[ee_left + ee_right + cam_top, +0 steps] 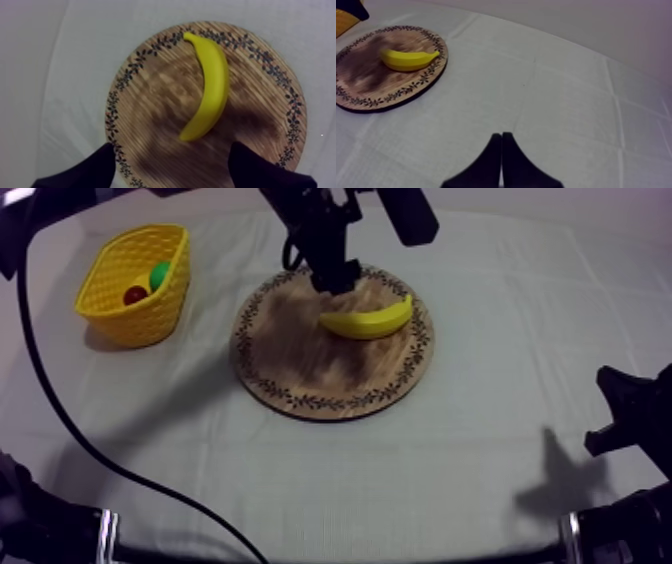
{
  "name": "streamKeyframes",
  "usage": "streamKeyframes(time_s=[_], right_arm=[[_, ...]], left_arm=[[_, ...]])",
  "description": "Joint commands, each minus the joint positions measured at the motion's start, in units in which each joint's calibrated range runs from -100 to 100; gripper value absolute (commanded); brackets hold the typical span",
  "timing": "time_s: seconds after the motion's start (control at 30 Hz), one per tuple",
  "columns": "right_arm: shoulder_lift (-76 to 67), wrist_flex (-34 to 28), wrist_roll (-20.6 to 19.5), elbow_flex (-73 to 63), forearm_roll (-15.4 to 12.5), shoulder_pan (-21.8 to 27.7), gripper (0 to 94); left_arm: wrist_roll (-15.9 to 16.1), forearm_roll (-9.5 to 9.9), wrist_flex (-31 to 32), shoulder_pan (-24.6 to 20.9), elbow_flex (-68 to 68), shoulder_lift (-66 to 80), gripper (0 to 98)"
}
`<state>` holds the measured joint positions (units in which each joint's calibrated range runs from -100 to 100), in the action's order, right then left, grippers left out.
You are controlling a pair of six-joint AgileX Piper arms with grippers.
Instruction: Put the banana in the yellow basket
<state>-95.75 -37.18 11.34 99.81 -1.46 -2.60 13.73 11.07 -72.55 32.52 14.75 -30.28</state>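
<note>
Both fingers of left gripper (171, 147) spread wide above banana (212, 82), by wooden board's (150, 100) edge away from yellow basket (150, 313); drop centred across its middle, then close. Right gripper (502, 136) closed, empty.

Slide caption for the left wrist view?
Open left gripper hovers above the yellow toy banana lying on the round wooden board with patterned rim.

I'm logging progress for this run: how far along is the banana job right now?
Nothing is done yet: the banana lies on the wooden board. In hand: the left gripper hangs over it, jaws open, not gripping. Left: grasp, lift, carry to the yellow basket, release. The right gripper sits shut, away from the board.
</note>
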Motion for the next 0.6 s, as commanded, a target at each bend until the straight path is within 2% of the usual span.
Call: streamKeyframes(time_s=[0.0,0.57], right_arm=[[0.0,0.0,0.01,-0.03,0.02,0.0,0.3],[0.0,0.0,0.01,-0.03,0.02,0.0,0.3]], left_arm=[[-0.05,-0.07,0.22,0.11,-0.19,-1.09,82.4],[-0.82,-1.7,2.86,0.91,6.34,-14.76,76.4]])
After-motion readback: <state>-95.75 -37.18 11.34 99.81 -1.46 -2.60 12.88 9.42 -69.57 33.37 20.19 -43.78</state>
